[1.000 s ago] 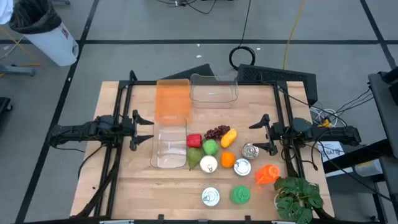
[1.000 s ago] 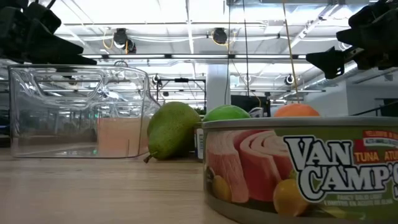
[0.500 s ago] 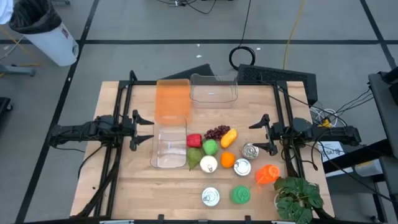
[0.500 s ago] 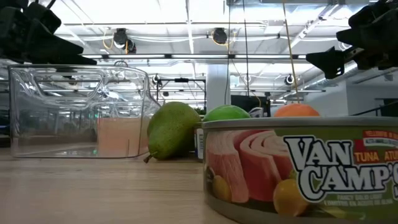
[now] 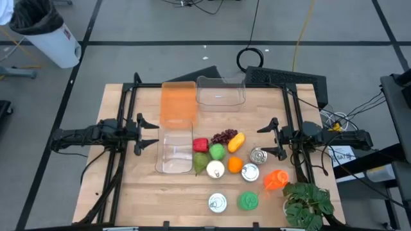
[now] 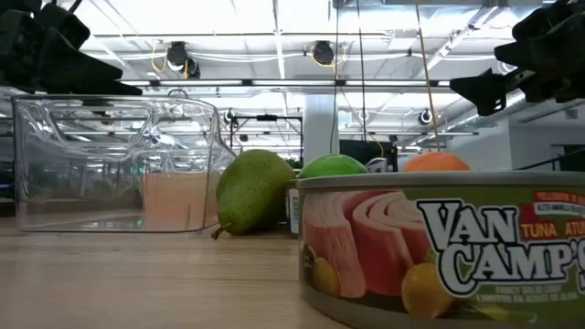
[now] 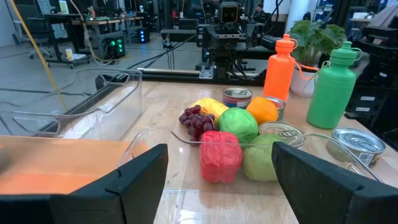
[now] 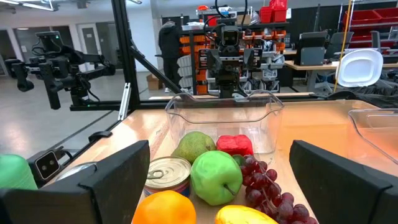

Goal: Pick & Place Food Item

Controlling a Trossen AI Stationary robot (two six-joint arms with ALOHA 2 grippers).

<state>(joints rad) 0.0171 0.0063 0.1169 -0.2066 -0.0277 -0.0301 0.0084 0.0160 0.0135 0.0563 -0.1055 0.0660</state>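
Note:
Food lies in a cluster mid-table: a red pepper (image 5: 200, 144), purple grapes (image 5: 223, 136), a yellow mango, a green apple (image 5: 218, 152), a green pear (image 5: 201, 163), an orange (image 5: 235, 165) and several tins. A clear bin (image 5: 175, 149) sits just left of them. My left gripper (image 5: 147, 133) hovers open at the table's left, facing the bin. My right gripper (image 5: 272, 138) hovers open at the right, facing the food. In the left wrist view the pepper (image 7: 220, 155) and grapes (image 7: 196, 121) lie ahead; the right wrist view shows the apple (image 8: 215, 177) and pear (image 8: 193, 148).
An orange bin (image 5: 178, 102) and a second clear bin (image 5: 221, 91) stand toward the far edge. An orange bottle (image 5: 275, 180), a green bottle (image 5: 248, 201), a tin (image 5: 218, 203) and a potted plant (image 5: 307, 205) stand toward the near side, the plant at the right corner. Black frame rails (image 5: 126, 109) flank both sides.

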